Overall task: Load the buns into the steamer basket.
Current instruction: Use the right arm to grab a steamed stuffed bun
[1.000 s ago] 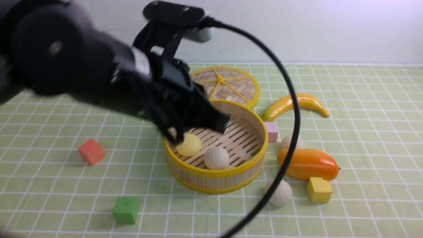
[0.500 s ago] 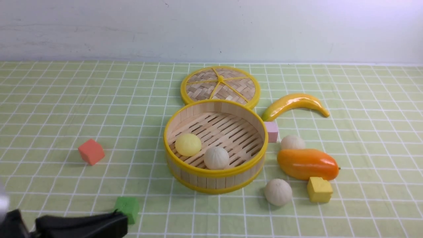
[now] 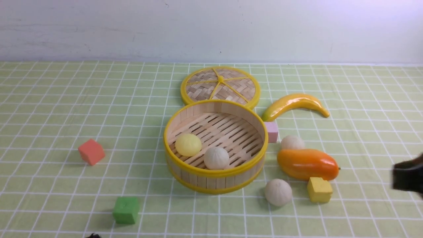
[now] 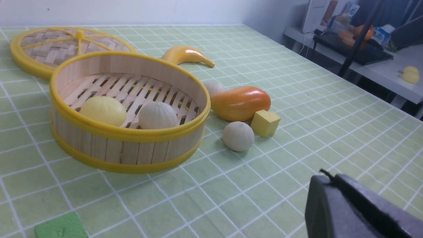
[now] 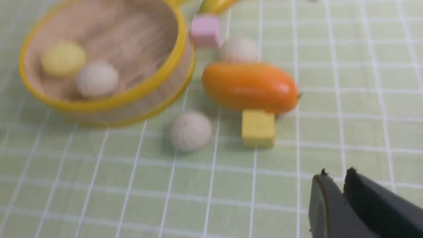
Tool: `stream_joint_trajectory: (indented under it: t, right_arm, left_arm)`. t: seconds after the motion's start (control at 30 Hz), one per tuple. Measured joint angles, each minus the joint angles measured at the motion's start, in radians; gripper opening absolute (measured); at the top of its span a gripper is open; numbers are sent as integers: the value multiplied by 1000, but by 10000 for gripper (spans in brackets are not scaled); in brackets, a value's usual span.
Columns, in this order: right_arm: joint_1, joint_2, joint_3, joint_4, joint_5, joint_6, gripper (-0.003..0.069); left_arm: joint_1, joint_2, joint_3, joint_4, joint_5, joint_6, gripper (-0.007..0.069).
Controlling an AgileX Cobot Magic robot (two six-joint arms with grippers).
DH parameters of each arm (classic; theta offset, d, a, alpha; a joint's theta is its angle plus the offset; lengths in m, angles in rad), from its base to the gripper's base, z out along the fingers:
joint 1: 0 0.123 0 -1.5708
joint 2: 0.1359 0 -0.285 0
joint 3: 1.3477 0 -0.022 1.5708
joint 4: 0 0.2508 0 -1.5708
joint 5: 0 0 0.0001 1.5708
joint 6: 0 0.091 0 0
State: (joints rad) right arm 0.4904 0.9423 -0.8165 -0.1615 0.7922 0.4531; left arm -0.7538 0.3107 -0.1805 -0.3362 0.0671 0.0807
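The steamer basket (image 3: 215, 172) stands mid-table and holds two buns, a smooth yellow bun (image 3: 188, 144) and a pleated cream bun (image 3: 216, 158). Two more cream buns lie on the cloth. One cream bun (image 3: 278, 192) lies right of the basket's front; the other bun (image 3: 292, 142) is behind the mango. My right gripper (image 3: 408, 177) shows blurred at the right edge, apart from them. In the right wrist view the right gripper (image 5: 335, 172) has a narrow gap and holds nothing. My left gripper (image 4: 325, 175) is shut and empty, only a sliver (image 3: 93, 235) in front.
A woven lid (image 3: 220, 85) lies behind the basket. An orange mango (image 3: 307, 163), a yellow cube (image 3: 319, 189), a pink cube (image 3: 272, 131) and a banana (image 3: 294, 104) crowd the right side. A red cube (image 3: 91, 151) and a green cube (image 3: 126, 210) sit left.
My left arm has pulled back from the basket to the near left and almost out of view, leaving the yellow bun inside. My right gripper has come in at the right edge.
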Motion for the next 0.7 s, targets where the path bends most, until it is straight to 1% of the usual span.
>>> stream_joint_trajectory:
  t: [0.03,0.07,0.13,0.17,0.2,0.27,0.37,0.43,0.57,0.67,0.7]
  right_arm:
    - [26,82,-42,25,35,-32,72]
    - [54,229,-106,70,73,-92,70]
    - [59,370,-184,136,98,-161,71]
    - [59,386,-192,143,99,-169,71]
    - [58,515,-261,196,103,-238,71]
    - [58,623,-324,230,103,-287,74]
    - [58,747,-403,246,103,-315,85]
    - [58,775,-422,244,103,-315,92]
    - [54,842,-457,214,96,-292,141]
    - [30,862,-461,212,66,-281,194]
    - [25,864,-461,213,64,-281,197]
  left_arm:
    - [0,0,0,0,-1,0,-13]
    - [0,0,0,0,-1,0,-13]
    - [0,0,0,0,-3,0,-13]
    - [0,0,0,0,-3,0,-13]
    - [0,0,0,0,-3,0,-13]
    - [0,0,0,0,-3,0,-13]
    - [0,0,0,0,-3,0,-13]
    - [0,0,0,0,-3,0,-13]
    - [0,0,0,0,-3,0,-13]
    - [0,0,1,0,-3,0,-13]
    - [0,0,1,0,-3,0,-13]
